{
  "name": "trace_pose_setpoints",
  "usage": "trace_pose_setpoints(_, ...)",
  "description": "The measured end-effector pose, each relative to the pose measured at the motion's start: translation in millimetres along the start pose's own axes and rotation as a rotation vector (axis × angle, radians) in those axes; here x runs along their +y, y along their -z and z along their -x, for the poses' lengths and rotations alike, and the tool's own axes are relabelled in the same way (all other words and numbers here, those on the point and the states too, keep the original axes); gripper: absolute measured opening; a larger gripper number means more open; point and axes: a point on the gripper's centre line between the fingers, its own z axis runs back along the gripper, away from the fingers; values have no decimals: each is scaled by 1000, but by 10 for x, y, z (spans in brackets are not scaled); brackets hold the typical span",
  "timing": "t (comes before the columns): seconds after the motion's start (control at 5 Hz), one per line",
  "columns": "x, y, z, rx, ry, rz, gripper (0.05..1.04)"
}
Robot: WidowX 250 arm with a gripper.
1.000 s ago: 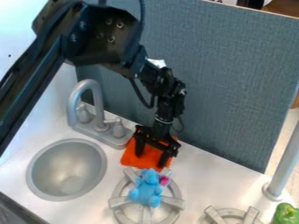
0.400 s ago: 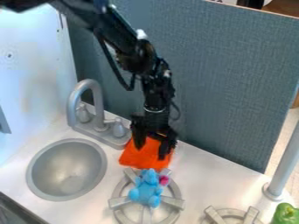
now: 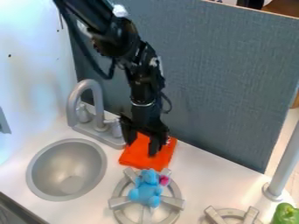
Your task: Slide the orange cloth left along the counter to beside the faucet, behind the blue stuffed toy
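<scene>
sink [image 3: 35, 168] between eight and nine o'clock of the gripper [image 3: 142, 148], grey faucet [image 3: 96, 103] toward ten-thirty. gripper open, fingers well apart, no hold seen on anything. orange cloth [image 3: 136, 159] directly below it, showing between the fingers and out toward six; contact, cannot tell. blue toy [image 3: 147, 191] on stove burner [image 3: 120, 203] at six. green pepper [image 3: 286, 215] at four.

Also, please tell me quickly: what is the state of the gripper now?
Gripper: open, fingers apart over the orange cloth; whether they touch it, I cannot tell.
</scene>
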Motion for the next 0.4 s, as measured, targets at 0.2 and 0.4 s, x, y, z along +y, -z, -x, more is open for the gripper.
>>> trace_pose_setpoints(0.2,-512,0,90,-26,106,-3,1000)
trace_pose_setpoints(0.4,-672,36,180,-6,133,3,1000)
